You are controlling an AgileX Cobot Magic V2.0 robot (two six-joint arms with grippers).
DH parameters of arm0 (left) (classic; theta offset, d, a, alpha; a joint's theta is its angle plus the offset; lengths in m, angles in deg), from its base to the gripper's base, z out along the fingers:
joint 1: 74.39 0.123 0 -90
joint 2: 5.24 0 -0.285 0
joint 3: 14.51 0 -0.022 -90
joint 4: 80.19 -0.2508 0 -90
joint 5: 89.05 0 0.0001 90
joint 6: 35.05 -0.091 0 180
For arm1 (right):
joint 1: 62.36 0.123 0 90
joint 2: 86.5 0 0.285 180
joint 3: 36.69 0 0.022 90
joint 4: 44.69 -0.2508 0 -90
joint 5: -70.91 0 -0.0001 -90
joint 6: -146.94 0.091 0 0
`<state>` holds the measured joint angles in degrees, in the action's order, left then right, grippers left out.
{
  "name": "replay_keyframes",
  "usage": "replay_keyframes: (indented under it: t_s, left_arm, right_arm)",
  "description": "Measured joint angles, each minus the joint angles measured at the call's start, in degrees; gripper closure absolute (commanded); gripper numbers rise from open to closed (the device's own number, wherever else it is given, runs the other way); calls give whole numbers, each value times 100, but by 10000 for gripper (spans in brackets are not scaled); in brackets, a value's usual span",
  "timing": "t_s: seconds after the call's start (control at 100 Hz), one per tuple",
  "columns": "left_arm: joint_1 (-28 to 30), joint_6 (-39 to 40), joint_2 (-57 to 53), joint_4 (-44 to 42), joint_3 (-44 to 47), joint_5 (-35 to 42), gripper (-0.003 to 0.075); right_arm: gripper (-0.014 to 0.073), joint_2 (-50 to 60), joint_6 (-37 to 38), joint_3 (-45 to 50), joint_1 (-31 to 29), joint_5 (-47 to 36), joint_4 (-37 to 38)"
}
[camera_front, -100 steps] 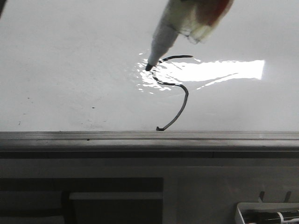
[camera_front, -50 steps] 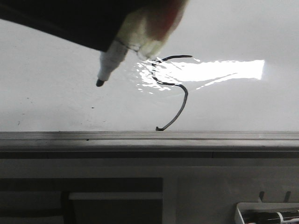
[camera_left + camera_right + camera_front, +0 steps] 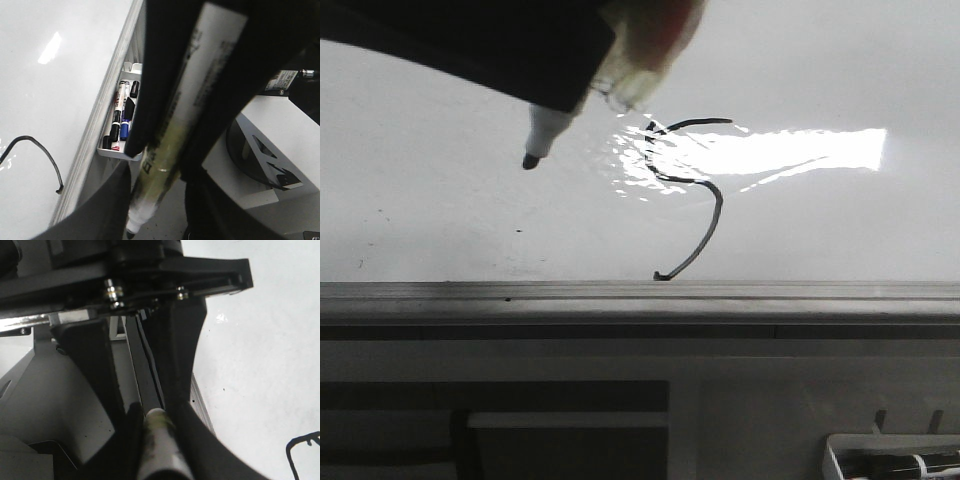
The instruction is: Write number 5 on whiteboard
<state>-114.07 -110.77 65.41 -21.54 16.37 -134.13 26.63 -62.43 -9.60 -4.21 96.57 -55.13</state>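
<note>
Logging front view, thin black hand-drawn number 5 sits low on glossy white whiteboard, white-barrelled marker tip hovering just beside; left wrist, left gripper clamps that marker; right wrist, right gripper pinches a pale barrel; I fear a stray sweep smearing wet ink.

The front camera is looking forward, close over the whiteboard and its edge rail. Both wrist cameras are peering along their own fingers, very near. All three are sharing the board and the number 5.
</note>
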Motion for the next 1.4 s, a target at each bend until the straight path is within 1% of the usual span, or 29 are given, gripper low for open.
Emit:
replay_keyframes:
  t_s: [0.36, 0.41, 0.46, 0.5, 0.54, 0.57, 0.62, 0.74, 0.95, 1.11, 1.31, 1.36, 1.4]
  left_arm:
    - [0, -43, 157, 23, -9, -35, 502]
    - [0, -43, 149, 23, -9, -35, 471]
    - [0, -43, 159, 33, -9, -35, 416]
    - [0, -43, 185, 31, -9, -35, 349]
    - [0, -43, 186, 31, -9, -23, 307]
    - [0, -43, 196, 31, -9, 3, 293]
    - [0, -43, 196, 31, -9, 47, 292]
    - [0, -43, 196, 34, -9, 187, 323]
    - [0, -43, 196, 44, -9, 198, 430]
    - [0, -43, 196, 44, -9, 116, 541]
    - [0, -122, 196, -46, -9, 121, 707]
    - [0, -184, 196, -71, -9, 106, 741]
    - [-14, -215, 196, -101, -9, 93, 741]
  right_arm:
    - [645, -12, -12, 10, 0, 19, -12]
    - [645, -12, -12, 10, 0, 19, -12]
    - [645, -12, -12, 10, 0, -23, -36]
    - [645, -12, -12, 10, 0, -107, -84]
    - [645, -12, -12, 10, 0, -163, -117]
    - [645, -12, -12, 10, 0, -199, -144]
    - [645, -12, -12, 10, 0, -240, -156]
    - [645, -12, -12, 10, 0, -251, -166]
    - [645, -12, -23, 10, 0, -287, -166]
    - [645, -12, -34, 10, 0, -313, -155]
    - [645, -12, -34, 10, 0, -275, -217]
    - [645, -12, -34, 10, 0, -234, -265]
    - [645, -12, -22, 10, 0, -209, -309]
